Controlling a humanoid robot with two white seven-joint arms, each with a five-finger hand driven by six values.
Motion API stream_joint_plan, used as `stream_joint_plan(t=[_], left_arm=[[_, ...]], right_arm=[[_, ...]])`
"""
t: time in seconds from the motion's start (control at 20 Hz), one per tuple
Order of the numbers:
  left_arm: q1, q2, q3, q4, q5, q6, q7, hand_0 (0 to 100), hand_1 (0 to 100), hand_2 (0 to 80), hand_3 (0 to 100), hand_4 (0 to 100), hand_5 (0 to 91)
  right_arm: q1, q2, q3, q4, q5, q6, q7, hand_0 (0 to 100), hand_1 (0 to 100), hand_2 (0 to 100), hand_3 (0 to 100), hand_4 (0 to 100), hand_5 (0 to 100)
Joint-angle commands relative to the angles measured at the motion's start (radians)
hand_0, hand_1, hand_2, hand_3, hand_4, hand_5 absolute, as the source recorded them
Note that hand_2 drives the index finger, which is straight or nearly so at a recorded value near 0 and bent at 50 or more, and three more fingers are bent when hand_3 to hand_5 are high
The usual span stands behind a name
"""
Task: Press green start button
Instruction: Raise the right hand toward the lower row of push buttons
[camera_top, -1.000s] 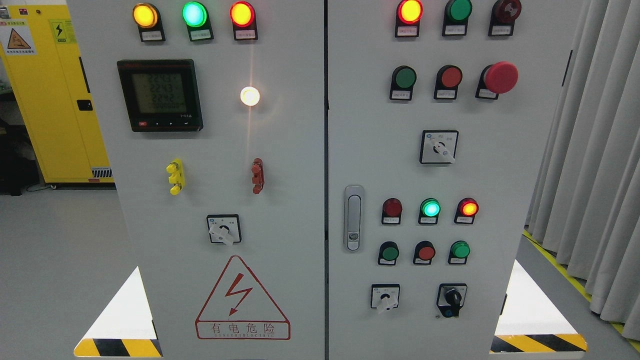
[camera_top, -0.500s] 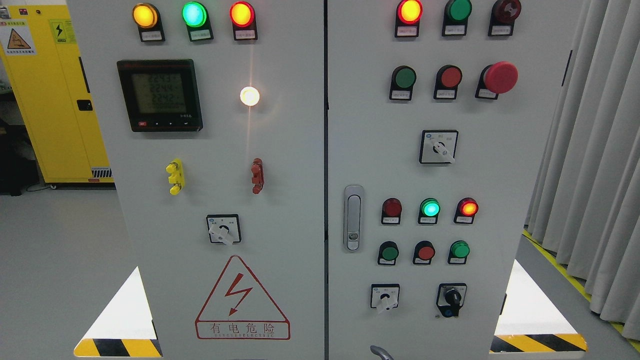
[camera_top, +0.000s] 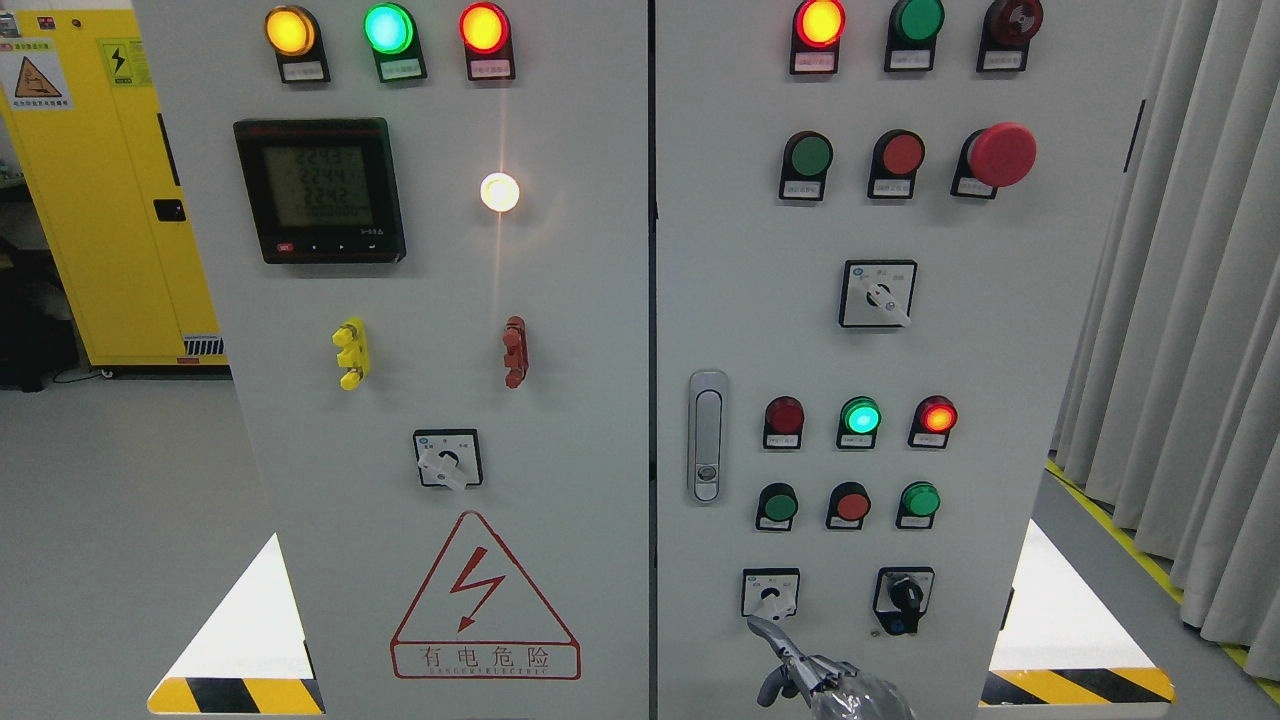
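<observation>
A tall grey cabinet (camera_top: 560, 300) with two doors fills most of the view. To its left stands a yellow locker (camera_top: 100, 200), and grey curtains (camera_top: 1190, 300) hang at the right.

The left door carries a black meter (camera_top: 320, 190) with a lit screen, a bright white lamp (camera_top: 499, 192), and a red warning triangle (camera_top: 484, 595) with a lightning bolt near the bottom. The right door has a metal door handle (camera_top: 707, 436) by its left edge and, higher up, a big red mushroom button (camera_top: 1001, 155).

Several green buttons sit on the right door, and the pictures do not show which is the start one. The nearest row to the hand holds a dark green button (camera_top: 777, 506), a red button (camera_top: 851, 505) and a brighter green button (camera_top: 919, 499). Below that row are a white knob switch (camera_top: 771, 596) and a black key switch (camera_top: 905, 598).

One hand (camera_top: 800, 675) rises from the bottom edge, right of the middle, so it reads as the right hand. Its silvery wrist is cut off by the edge. One finger (camera_top: 768, 632) points up and to the left, its tip just under the white knob switch; whether it touches the door cannot be told. The other fingers are curled in below it. They grip nothing.
</observation>
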Motion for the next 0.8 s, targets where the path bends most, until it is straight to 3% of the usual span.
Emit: stream_joint_plan(t=[0.0,0.75], left_arm=[[0.006,-0.004,-0.001,-0.029,0.0,-0.001,-0.001,12,56,0.0,0,0,0.0],[0.006,-0.004,-0.001,-0.029,0.0,-0.001,0.001,12,56,0.0,0,0,0.0]], right_arm=[[-0.096,-0.013,-0.01,0.005,0.031,0.008,0.008,27,64,6,56,59,50],[-0.183,-0.013,-0.064,0.096,0.041,0.025,0.013,26,65,6,59,61,55]])
